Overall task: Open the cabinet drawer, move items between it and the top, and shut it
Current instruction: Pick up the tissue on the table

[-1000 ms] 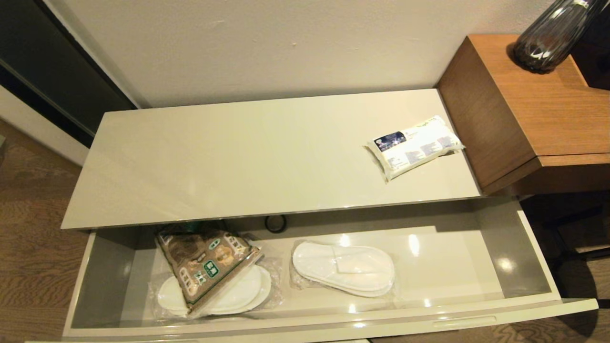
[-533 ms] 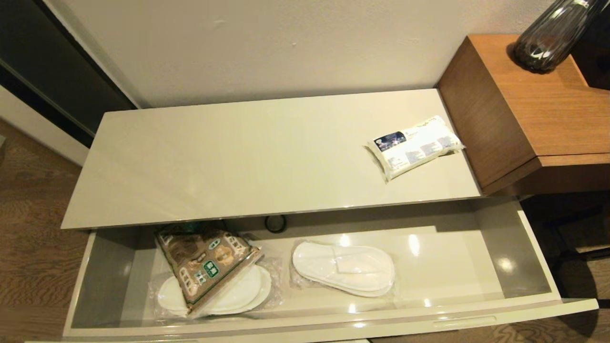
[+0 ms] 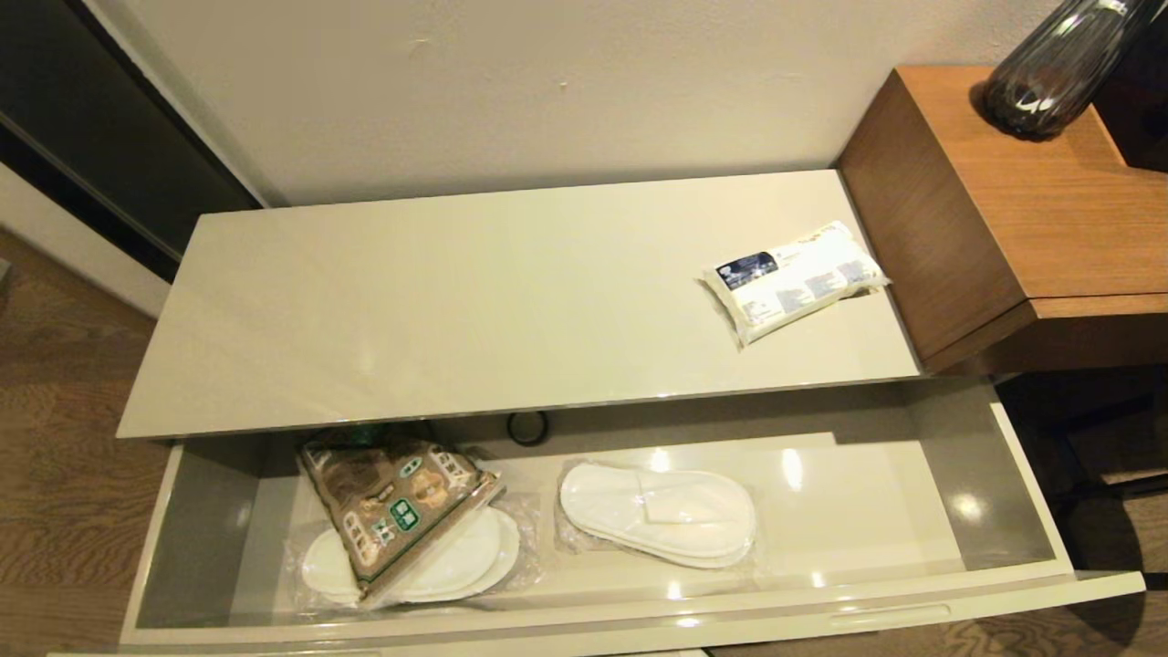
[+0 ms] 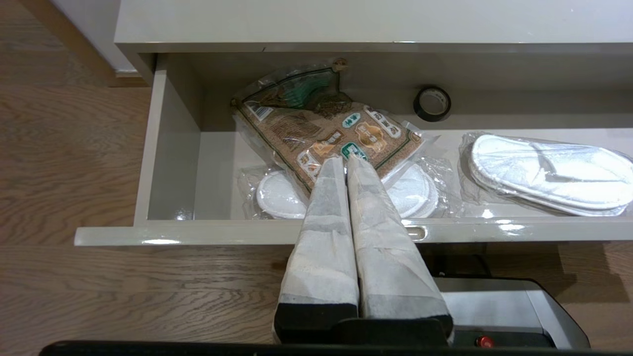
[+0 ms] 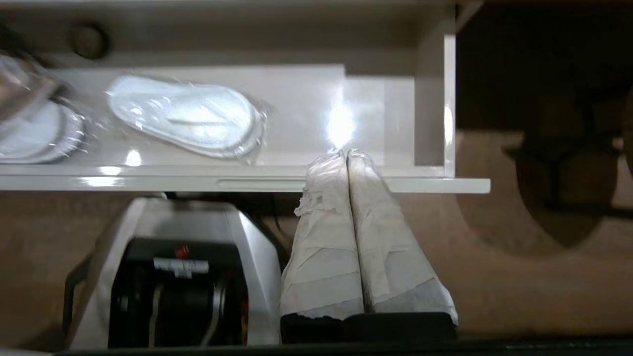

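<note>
The cabinet drawer (image 3: 1027,525) stands pulled open below the cream top (image 3: 456,301). Inside lie the brown-and-green snack bag (image 3: 392,506) on one wrapped pair of slippers (image 3: 470,566), a second slipper pair (image 3: 657,516) mid-drawer, and the black tape roll (image 3: 528,427) at the back. The white tissue pack (image 3: 792,279) rests on the top at its right end. Neither arm shows in the head view. My left gripper (image 4: 345,160) is shut and empty, held in front of the drawer towards the snack bag (image 4: 326,131). My right gripper (image 5: 346,154) is shut and empty before the drawer's right front (image 5: 435,185).
A taller brown wooden side table (image 3: 1022,201) with a dark glass vase (image 3: 1049,78) stands right of the cabinet. A wall runs behind the top. Wood floor (image 3: 55,438) lies to the left. The robot's base (image 5: 173,272) sits below the drawer front.
</note>
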Robot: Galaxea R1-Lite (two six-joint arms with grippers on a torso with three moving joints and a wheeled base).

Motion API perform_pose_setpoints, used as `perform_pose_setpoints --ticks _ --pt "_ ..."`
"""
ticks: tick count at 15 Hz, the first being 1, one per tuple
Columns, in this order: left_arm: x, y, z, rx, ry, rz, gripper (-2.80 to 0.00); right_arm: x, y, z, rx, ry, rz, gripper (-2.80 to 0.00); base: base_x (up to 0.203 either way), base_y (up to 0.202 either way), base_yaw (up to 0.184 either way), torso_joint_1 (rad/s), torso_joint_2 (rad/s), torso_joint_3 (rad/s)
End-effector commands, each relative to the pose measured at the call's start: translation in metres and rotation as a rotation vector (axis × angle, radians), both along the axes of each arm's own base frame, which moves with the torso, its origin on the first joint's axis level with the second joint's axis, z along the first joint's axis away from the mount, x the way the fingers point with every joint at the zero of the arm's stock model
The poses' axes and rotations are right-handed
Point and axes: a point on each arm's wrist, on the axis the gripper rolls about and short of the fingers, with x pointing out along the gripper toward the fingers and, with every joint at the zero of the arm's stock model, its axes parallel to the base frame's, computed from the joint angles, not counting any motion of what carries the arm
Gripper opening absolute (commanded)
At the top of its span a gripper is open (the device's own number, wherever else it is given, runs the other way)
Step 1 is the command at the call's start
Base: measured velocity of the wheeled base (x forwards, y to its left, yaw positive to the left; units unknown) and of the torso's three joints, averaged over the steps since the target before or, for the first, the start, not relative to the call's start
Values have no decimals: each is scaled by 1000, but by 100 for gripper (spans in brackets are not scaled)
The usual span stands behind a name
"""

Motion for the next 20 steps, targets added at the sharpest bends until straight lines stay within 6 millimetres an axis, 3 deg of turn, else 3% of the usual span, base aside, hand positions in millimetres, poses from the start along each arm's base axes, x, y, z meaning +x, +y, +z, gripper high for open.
perform_pose_setpoints --ticks 1,3,5,8,10,12,14,17,20 --pt "0 0 0 -1 1 0 -280 85 -5 4 19 287 -4 -280 0 0 0 0 0 0" --pt "0 0 0 -1 1 0 -280 146 -1 4 100 398 -18 -280 0 0 0 0 0 0" --pt "0 0 0 0 1 0 -280 207 16 14 224 459 -48 -280 0 0 0 0 0 0" --pt "0 0 0 -1 1 0 -280 284 70 26 349 471 -82 -280 0 0 0 0 0 0" --pt "0 0 0 1 1 0 -280 317 105 32 418 439 -132 -280 0 0 0 0 0 0" --pt "0 0 0 -1 1 0 -280 338 126 34 453 433 -181 -280 0 0 0 0 0 0" --pt "0 0 0 -1 1 0 -280 356 135 28 476 384 -323 -280 0 0 0 0 0 0" --pt "0 0 0 -1 1 0 -280 356 125 35 478 353 -389 -280 0 0 0 0 0 0" --pt "0 0 0 -1 1 0 -280 358 128 35 468 345 -391 -280 0 0 0 0 0 0"
